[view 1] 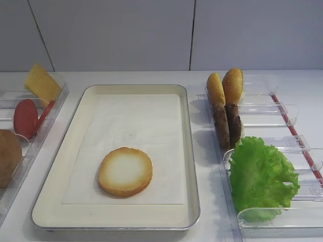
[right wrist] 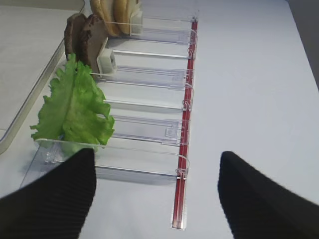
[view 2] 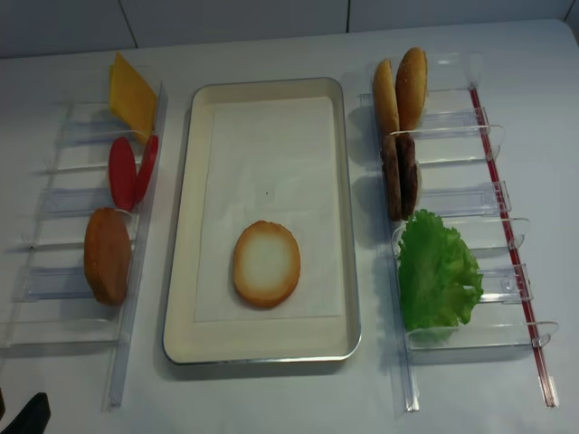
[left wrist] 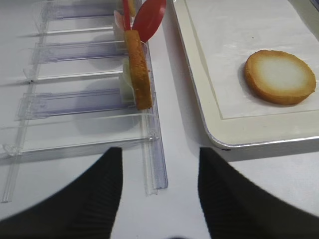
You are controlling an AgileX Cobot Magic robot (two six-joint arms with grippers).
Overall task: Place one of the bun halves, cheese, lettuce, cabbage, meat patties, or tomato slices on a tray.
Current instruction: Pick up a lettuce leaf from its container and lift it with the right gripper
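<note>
One golden-brown bun half (view 1: 125,171) lies cut face up on the cream metal tray (view 1: 65,166) on the white worktop (view 1: 298,85). Right wrist view: the right gripper (right wrist: 154,191) stands wide open, empty, before the green lettuce leaf (right wrist: 75,109). Left wrist view: the left gripper (left wrist: 159,194) is open, holding nothing.

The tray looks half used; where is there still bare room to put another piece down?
The tray is bare across its whole far half, beyond the bun half, plus narrow strips on either side of it. Crowded: the side bins holding lettuce, meat patties and tomato slices.
</note>
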